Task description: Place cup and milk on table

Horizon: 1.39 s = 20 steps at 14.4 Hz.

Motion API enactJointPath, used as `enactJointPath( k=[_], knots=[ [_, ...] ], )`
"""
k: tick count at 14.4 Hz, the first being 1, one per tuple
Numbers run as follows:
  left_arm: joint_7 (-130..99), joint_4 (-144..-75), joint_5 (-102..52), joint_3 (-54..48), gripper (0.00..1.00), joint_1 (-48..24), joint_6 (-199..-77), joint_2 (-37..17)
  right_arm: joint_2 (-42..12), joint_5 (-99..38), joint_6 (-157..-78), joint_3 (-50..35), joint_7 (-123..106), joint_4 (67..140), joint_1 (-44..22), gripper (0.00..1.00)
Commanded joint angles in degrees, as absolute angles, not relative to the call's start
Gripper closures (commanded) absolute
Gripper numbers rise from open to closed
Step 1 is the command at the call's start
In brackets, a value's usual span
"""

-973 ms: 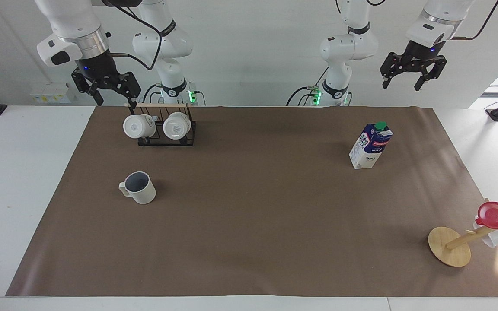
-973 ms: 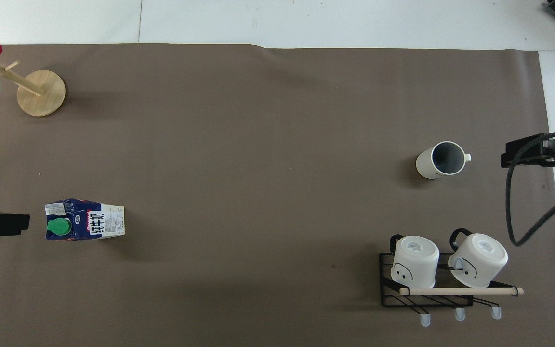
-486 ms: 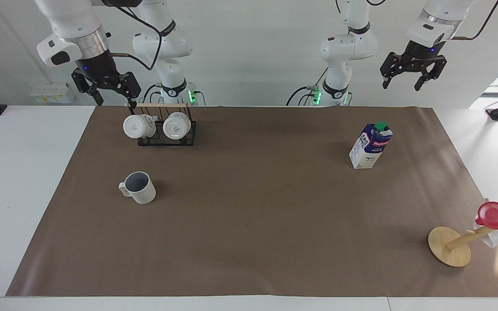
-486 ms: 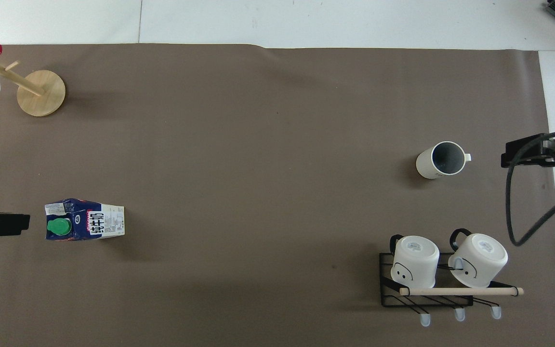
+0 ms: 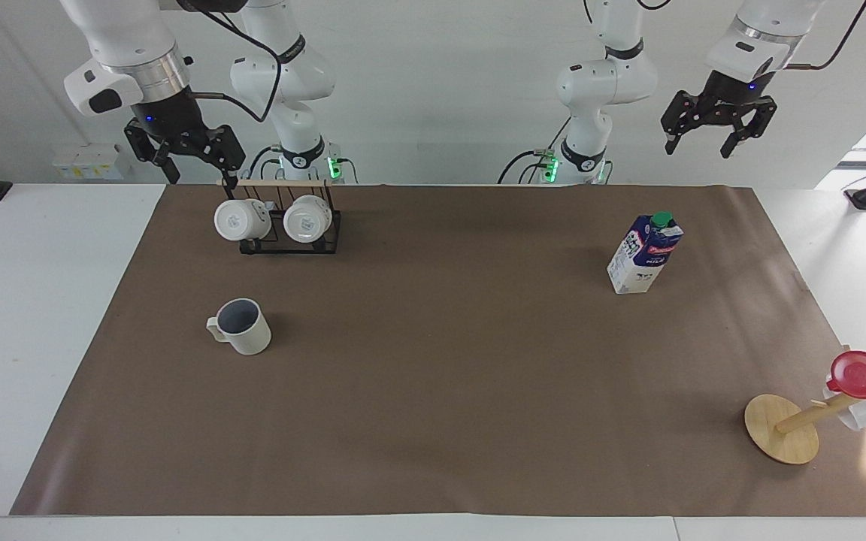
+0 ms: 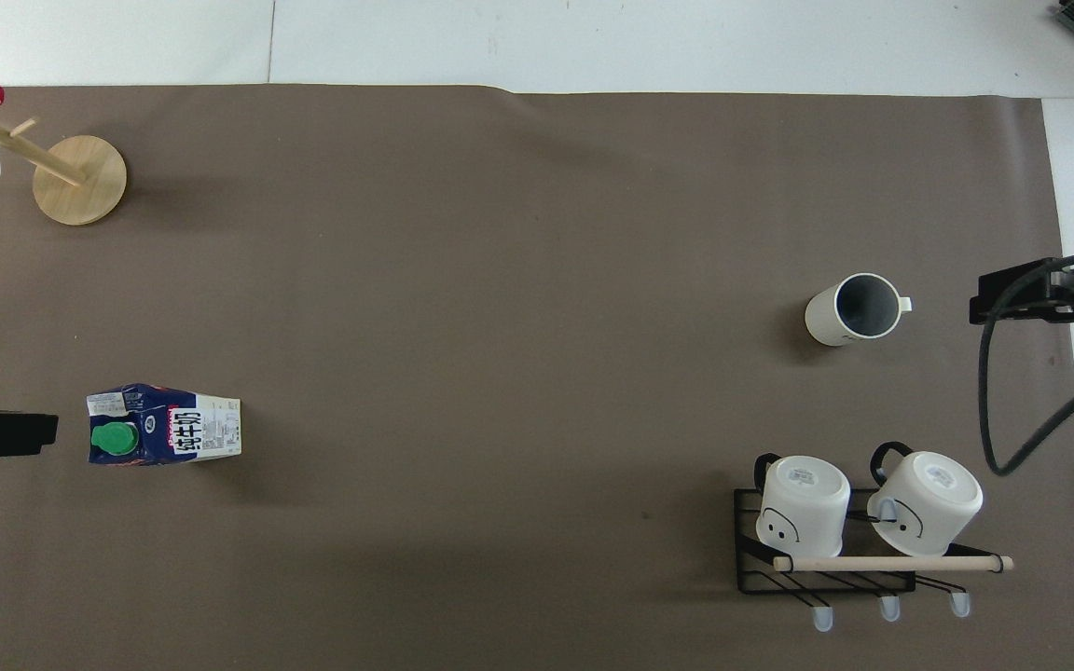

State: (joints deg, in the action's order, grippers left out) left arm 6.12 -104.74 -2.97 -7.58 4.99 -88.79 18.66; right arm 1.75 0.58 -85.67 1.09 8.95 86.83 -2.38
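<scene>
The off-white cup (image 5: 241,327) stands upright on the brown sheet of the table (image 5: 440,391), toward the right arm's end; it also shows in the overhead view (image 6: 854,310). The blue-and-white milk carton (image 5: 645,253) with a green cap stands upright on the sheet toward the left arm's end, and shows from above (image 6: 164,438). My right gripper (image 5: 192,161) is open and empty, raised above the sheet's edge beside the mug rack. My left gripper (image 5: 711,139) is open and empty, raised high above the table's edge near the milk.
A black wire rack (image 5: 290,240) with two glossy white mugs stands near the robots, nearer to them than the cup. A wooden mug tree (image 5: 782,428) with a red cup (image 5: 858,374) stands at the left arm's end, farther from the robots than the milk.
</scene>
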Motion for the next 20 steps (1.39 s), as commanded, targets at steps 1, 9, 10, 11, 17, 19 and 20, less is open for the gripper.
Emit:
enactJointPath(
  k=[1,9,10,11,17,19,20],
  knots=[
    [6.8,-103.0,-2.2,-7.9,0.00,5.6,-87.3,17.8,1.6,-0.4,-85.2,1.0,7.7,86.4,-1.7,0.00],
    [6.8,-103.0,-2.1,-7.9,0.00,5.6,-87.2,17.8,1.6,-0.4,-85.2,1.0,7.7,86.4,-1.6,0.00],
    [6.8,-103.0,-2.1,-7.9,0.00,5.6,-87.3,17.8,1.6,-0.4,-85.2,1.0,7.7,86.4,-1.6,0.00],
    [6.8,-103.0,-2.1,-7.9,0.00,5.6,-87.3,17.8,1.6,-0.4,-85.2,1.0,7.7,86.5,-1.6,0.00],
    [6.8,-103.0,-2.2,-7.9,0.00,5.6,-87.2,17.8,1.7,-0.4,-84.5,1.0,7.7,86.5,-1.7,0.00],
    [6.8,-103.0,-2.2,-7.9,0.00,5.6,-87.2,17.8,1.7,-0.4,-84.4,1.0,7.7,86.5,-1.7,0.00],
    [6.8,-103.0,-2.2,-7.9,0.00,5.6,-87.2,17.8,1.7,-0.4,-84.5,1.0,7.6,86.5,-1.6,0.00]
  ],
)
